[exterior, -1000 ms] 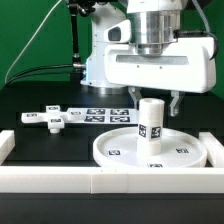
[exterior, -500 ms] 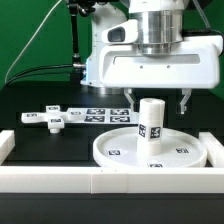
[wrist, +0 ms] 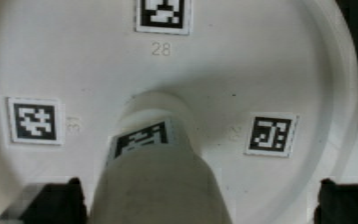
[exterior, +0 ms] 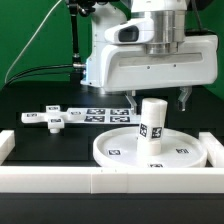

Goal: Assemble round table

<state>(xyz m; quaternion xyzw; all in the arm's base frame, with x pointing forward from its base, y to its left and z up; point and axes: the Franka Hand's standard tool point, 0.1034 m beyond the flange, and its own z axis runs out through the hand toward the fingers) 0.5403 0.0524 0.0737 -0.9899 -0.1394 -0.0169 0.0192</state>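
Disc (exterior: 128, 142) lies flat, near-right on the black table (exterior: 30, 100), against the white rail (exterior: 100, 180). Leg (exterior: 151, 126) stands slightly tipped at disc ctr, tags facing near. Gripper (exterior: 157, 104) hangs over the leg top, fingers (exterior: 133, 100) spread wide, one each side, one touching the leg and tipping it slightly, holding nothing. Cross piece (exterior: 50, 118) lies well to the left, marker board (exterior: 105, 113) beyond the disc. Wrist view: leg (wrist: 158, 165) centred on disc (wrist: 247, 70).

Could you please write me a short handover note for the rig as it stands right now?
Gripper: open, fingers on either side of the leg's top, not gripping it.
Leg: slightly tipped on the middle of the disc; how tight its joint is cannot be told.
Cross-shaped piece: loose on the table, at the exterior view's left, apart from the disc.
Left to do: fit the cross-shaped piece on the leg.
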